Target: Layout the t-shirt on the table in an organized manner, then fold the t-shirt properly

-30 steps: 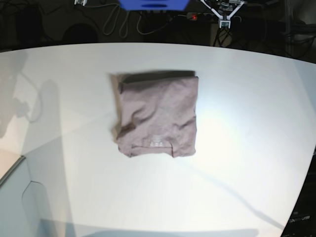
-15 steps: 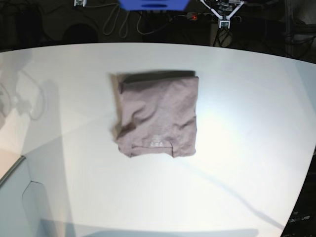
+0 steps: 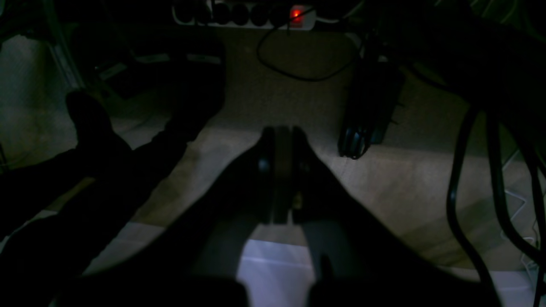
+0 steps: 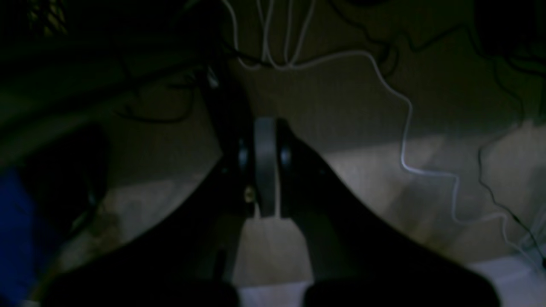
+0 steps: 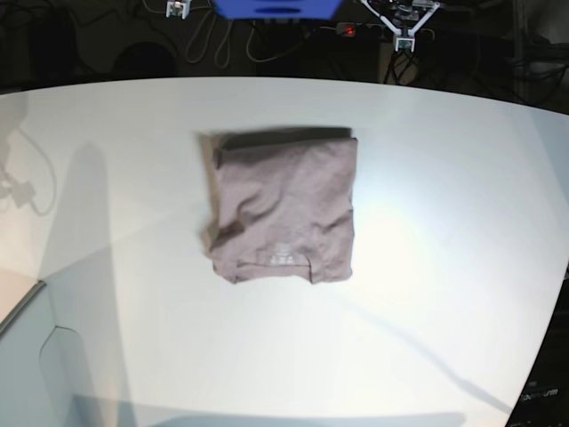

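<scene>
Black and pressed together with nothing between them, the left tool point(image 3: 279, 170) and right tool point(image 4: 264, 166) both hang over the dim floor beyond the table's edge. Well apart from them, the folded t-shirt point(image 5: 283, 209) lies mid-table point(image 5: 444, 222), print toward the near side.

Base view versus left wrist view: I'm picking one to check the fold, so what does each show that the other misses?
Only the base view shows the t-shirt, folded into a compact rectangle on the table, with no arm over it. Only the left wrist view shows the left gripper close up, its fingers pressed together with nothing between them, above a dim floor. Both show the power strip with its red light.
</scene>
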Tool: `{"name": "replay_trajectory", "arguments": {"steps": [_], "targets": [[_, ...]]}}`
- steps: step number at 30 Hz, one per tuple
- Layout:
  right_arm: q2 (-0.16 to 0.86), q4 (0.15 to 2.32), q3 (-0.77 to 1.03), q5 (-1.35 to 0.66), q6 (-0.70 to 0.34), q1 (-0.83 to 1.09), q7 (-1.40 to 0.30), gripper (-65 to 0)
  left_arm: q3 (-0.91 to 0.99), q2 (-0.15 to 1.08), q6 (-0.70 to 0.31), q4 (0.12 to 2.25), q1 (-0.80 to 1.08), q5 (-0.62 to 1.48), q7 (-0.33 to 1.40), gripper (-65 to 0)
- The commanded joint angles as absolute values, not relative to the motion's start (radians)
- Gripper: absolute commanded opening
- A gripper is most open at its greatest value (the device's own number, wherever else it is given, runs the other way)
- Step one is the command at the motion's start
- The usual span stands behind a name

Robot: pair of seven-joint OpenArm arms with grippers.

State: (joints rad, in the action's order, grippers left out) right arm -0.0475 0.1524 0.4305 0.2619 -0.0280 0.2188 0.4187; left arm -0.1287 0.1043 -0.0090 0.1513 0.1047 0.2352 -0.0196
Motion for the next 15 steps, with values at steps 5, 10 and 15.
{"name": "replay_trajectory", "arguments": {"steps": [5, 10, 15], "targets": [[-0.044, 0.153, 0.426, 0.268, -0.022, 0.226, 0.430, -65.0, -0.128, 0.104, -0.013, 0.145, 0.087, 0.232, -0.021, -64.9], [-0.024, 0.153, 0.424, 0.268, -0.022, 0.226, 0.430, -65.0, -0.127, 0.081, -0.013, 0.145, 0.084, 0.236, -0.021, -64.9], [-0.013, 0.153, 0.424, 0.269, -0.022, 0.225, 0.430, -65.0, -0.127, 0.076, -0.013, 0.145, 0.084, 0.239, -0.021, -64.9]]}}
